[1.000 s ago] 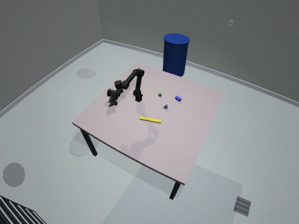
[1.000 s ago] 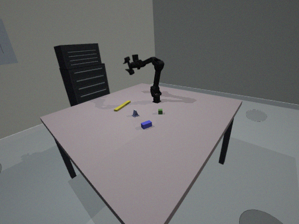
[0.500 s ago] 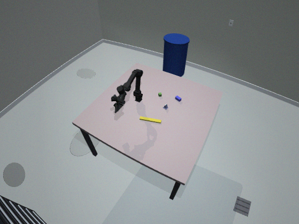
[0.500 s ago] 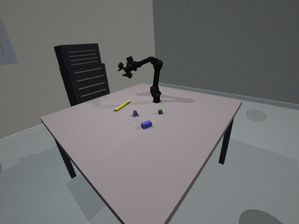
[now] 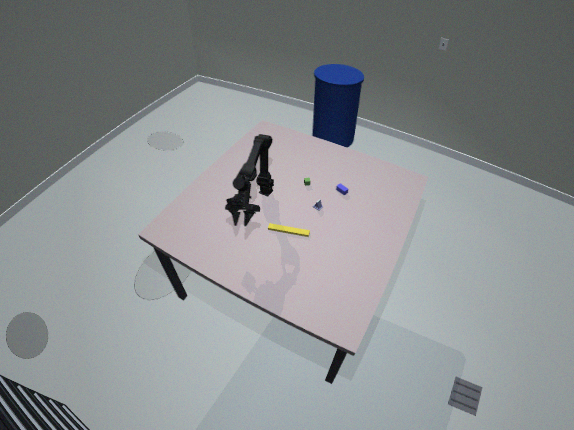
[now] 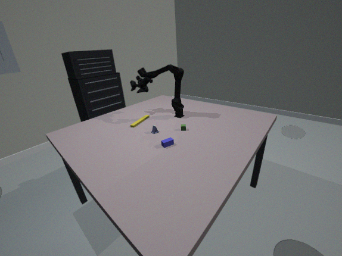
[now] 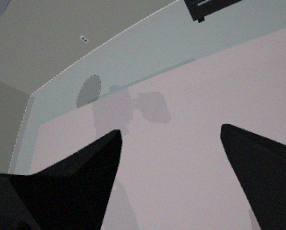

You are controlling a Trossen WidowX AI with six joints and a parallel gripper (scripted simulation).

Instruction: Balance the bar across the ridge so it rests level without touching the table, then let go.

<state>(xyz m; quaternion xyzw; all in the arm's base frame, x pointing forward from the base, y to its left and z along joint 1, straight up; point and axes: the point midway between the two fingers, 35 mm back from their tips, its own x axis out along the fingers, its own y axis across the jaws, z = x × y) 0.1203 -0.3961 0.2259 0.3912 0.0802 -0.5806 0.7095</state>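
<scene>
A long yellow bar (image 5: pixel 289 230) (image 6: pixel 140 121) lies flat on the pink table (image 5: pixel 340 280) (image 6: pixel 179 184) (image 7: pixel 175 190). The small grey-blue ridge (image 5: pixel 318 205) (image 6: pixel 154 129) stands upright on the table beside the bar, apart from it, with nothing on it. My gripper (image 5: pixel 241 224) (image 6: pixel 134 91) (image 7: pixel 170 133) is open and empty. It hangs in the air above the table, off to the bar's left in the top view, with its fingers pointing downward. The wrist view shows neither bar nor ridge.
A green cube (image 5: pixel 307 181) (image 6: pixel 183 127) and a blue block (image 5: pixel 342 189) (image 6: pixel 167 142) lie on the table near the ridge. A blue barrel (image 5: pixel 336 112) stands on the floor beyond the table. A dark cabinet (image 6: pixel 101 92) stands behind the table.
</scene>
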